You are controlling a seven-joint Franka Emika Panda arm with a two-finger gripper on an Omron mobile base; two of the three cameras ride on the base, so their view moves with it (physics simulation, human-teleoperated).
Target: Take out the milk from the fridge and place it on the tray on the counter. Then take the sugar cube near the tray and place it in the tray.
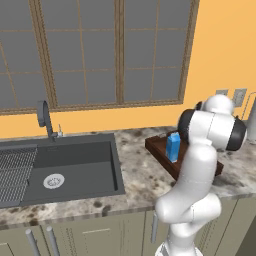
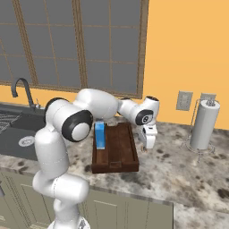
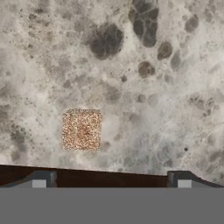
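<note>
A dark sink (image 1: 75, 170) sits at the left of the counter (image 2: 179, 174). Next comes the tray (image 2: 118, 154), with the blue milk (image 2: 99, 135) standing up inside it. Just right of the tray, the gripper (image 2: 148, 146) hangs wide open over the sugar cube (image 3: 82, 129), which lies on the counter, out of the tray.

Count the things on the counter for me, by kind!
Milk carton: 1, standing in the tray
Wooden tray: 1
Sugar cube: 1, on the counter beside the tray
Paper towel roll: 1
Total: 4
</note>
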